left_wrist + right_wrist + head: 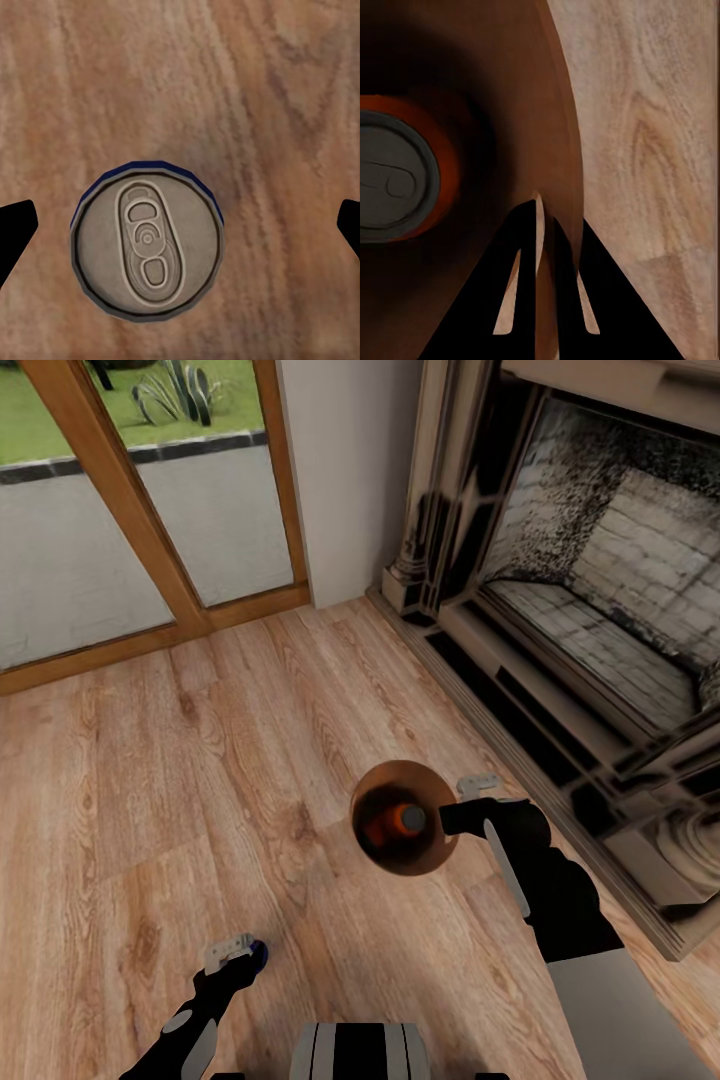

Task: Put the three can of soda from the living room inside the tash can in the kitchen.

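Observation:
The tash can point(420, 860), a round copper-brown bin, stands on the wood floor of the living room by the fireplace. One orange can of soda point(395, 822) sits upright in its dark inside, and its grey top point(394, 176) shows in the right wrist view. My right gripper point(455, 818) is shut on the bin's rim point(561, 112), one finger inside and one outside. A blue can of soda point(258, 955) stands on the floor at the front left. My left gripper point(235, 950) hovers over it, open, its fingertips point(15, 232) on either side of the can's top point(148, 241).
A stone fireplace point(600, 610) with a raised hearth edge runs along the right. A glass door in a wooden frame point(130, 510) and a white wall corner point(340, 470) close the far side. Wood plank floor point(200, 780) spreads between them. My base point(360, 1050) is at the front.

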`<state>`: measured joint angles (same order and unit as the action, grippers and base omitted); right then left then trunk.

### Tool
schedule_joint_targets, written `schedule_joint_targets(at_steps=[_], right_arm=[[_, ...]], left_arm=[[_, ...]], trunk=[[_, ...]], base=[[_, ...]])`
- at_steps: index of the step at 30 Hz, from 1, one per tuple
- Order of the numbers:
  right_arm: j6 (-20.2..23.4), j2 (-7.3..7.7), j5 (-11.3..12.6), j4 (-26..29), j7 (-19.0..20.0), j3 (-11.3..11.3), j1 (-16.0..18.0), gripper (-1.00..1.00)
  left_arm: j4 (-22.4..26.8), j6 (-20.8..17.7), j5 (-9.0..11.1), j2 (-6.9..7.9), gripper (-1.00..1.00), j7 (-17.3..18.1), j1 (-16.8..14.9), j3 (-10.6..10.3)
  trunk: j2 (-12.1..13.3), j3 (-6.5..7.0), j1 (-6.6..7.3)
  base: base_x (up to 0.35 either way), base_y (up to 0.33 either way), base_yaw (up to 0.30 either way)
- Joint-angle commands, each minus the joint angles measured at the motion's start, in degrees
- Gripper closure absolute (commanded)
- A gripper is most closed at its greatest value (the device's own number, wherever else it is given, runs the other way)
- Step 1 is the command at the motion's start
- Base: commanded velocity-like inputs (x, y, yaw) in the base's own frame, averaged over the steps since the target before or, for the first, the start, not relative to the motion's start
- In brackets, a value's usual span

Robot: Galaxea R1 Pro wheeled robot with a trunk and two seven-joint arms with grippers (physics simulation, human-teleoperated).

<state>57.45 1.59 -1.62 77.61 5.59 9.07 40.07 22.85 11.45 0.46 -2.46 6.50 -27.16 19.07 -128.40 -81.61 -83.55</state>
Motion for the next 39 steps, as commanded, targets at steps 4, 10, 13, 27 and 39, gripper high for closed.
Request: schedule_joint_targets(at_steps=[4, 10, 13, 27, 39], right_arm=[[0.03, -0.01, 1.67, 0.19, 0.39, 0.01, 0.01, 1.0], [0.06, -0.01, 1.71, 0.26, 0.39, -0.01, 0.01, 1.0], [0.05, -0.01, 1.71, 0.26, 0.39, -0.02, 0.01, 1.0], [0.04, -0.01, 1.71, 0.26, 0.39, -0.02, 0.01, 1.0], [0.04, -0.01, 1.71, 0.26, 0.39, 0.07, 0.01, 1.0]], left_arm=[[0.0, -0.01, -0.02, 0.0, -1.0, 0.0, 0.0, 0.0], [0.01, -0.02, -0.02, 0.08, -1.0, 0.0, 0.0, 0.0], [0.0, -0.02, -0.02, 0.09, -1.0, 0.0, 0.0, 0.0], [0.0, -0.02, -0.02, 0.09, -1.0, 0.0, 0.0, 0.0], [0.0, -0.02, -0.02, 0.09, -1.0, 0.0, 0.0, 0.0]], trunk=[[0.0, 0.0, 0.01], [-2.41, -1.07, -1.31], [-3.61, -1.61, -1.97], [-6.42, -2.87, -3.51], [-8.42, -3.77, -4.61]], base=[[0.0, 0.0, 0.0], [0.0, 0.0, 0.0], [0.0, 0.0, 0.0], [0.0, 0.0, 0.0], [0.0, 0.0, 0.0]])
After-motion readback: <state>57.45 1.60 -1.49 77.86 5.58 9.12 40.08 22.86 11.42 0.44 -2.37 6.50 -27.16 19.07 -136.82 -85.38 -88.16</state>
